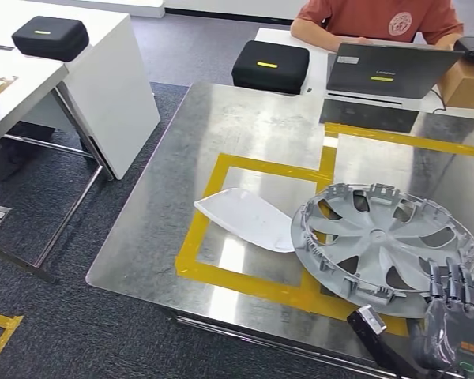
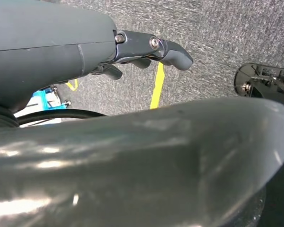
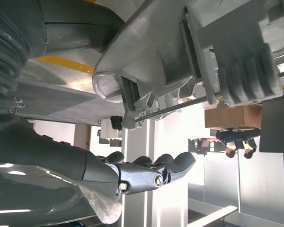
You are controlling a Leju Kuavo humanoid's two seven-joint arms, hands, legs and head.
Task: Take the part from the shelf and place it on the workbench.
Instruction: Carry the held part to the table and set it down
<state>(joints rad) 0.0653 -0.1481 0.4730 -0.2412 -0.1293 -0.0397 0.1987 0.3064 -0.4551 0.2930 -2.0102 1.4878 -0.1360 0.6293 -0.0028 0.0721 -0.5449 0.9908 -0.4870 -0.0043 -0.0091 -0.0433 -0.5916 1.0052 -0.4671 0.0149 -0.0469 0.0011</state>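
The grey wheel cover (image 1: 384, 245) lies on the steel workbench (image 1: 253, 126), over the right side of the yellow tape rectangle (image 1: 216, 272). Its left rim overlaps a flat white part (image 1: 246, 219). My right hand (image 1: 458, 316) is at the cover's near right rim, fingers (image 1: 452, 283) reaching over the edge. In the right wrist view the cover's rim and clips (image 3: 190, 56) sit between thumb (image 3: 72, 23) and fingers (image 3: 155, 172), with a bright gap between the fingers and the rim. My left hand (image 2: 147, 49) hangs over grey carpet, fingers stretched out and holding nothing.
A person in an orange shirt (image 1: 378, 17) sits at the far side behind a laptop (image 1: 384, 73). A black case (image 1: 270, 65) and a cardboard box (image 1: 464, 83) stand beside it. White tables (image 1: 103, 87) with another black case (image 1: 50, 35) stand left. The dark bar (image 1: 369, 325) at the bench's front edge is part of my right arm.
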